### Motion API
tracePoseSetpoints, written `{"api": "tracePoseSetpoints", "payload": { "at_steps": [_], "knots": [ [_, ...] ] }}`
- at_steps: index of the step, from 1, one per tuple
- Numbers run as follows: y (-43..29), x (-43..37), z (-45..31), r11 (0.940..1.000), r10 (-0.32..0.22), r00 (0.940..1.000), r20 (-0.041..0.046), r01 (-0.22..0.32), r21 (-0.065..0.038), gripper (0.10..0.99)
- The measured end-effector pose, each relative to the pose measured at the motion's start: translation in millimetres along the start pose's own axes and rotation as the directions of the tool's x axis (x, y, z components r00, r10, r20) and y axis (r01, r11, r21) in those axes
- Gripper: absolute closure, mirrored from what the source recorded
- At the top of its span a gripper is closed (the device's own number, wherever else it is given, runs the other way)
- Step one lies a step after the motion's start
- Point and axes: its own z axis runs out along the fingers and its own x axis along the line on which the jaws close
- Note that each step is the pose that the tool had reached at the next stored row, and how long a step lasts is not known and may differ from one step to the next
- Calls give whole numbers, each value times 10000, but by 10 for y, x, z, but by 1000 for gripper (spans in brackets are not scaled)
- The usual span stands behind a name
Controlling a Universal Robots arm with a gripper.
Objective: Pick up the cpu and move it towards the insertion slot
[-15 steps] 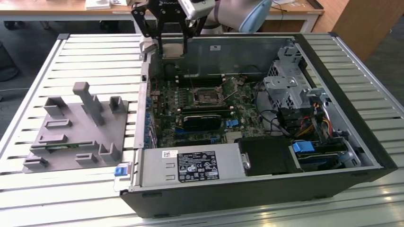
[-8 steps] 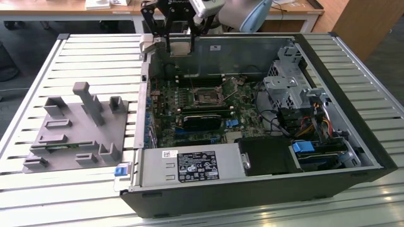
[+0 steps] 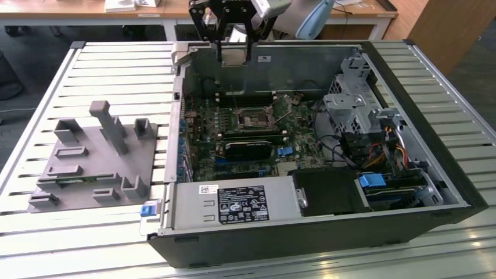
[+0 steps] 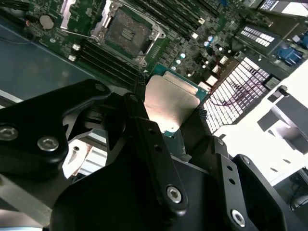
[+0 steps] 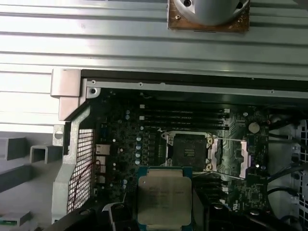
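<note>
At upper centre of the exterior view, the black gripper [image 3: 233, 51] pinches the flat silvery square cpu [image 3: 234, 55] — the shiny-framed, dark-centred insertion slot [image 3: 254, 118] lies below it in frame, well apart.

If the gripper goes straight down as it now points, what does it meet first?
Likely the green motherboard just short of the metal-framed socket, with the held silvery square CPU touching first; depth is unclear.

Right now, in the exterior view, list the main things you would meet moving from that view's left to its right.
Grey plastic fixture → blue clip at the case's corner → insertion slot on the motherboard → metal drive cage → black case wall.
</note>
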Motion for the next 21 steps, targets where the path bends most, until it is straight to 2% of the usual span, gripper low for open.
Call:
{"api": "tracePoseSetpoints", "payload": {
  "at_steps": [13, 21],
  "knots": [
    [108, -306, 4, 10000, 0, 10000, 1, 0, -1, 545],
    [113, -445, 3, 10000, 0, 10000, 2, 0, 0, 545]
  ]
}}
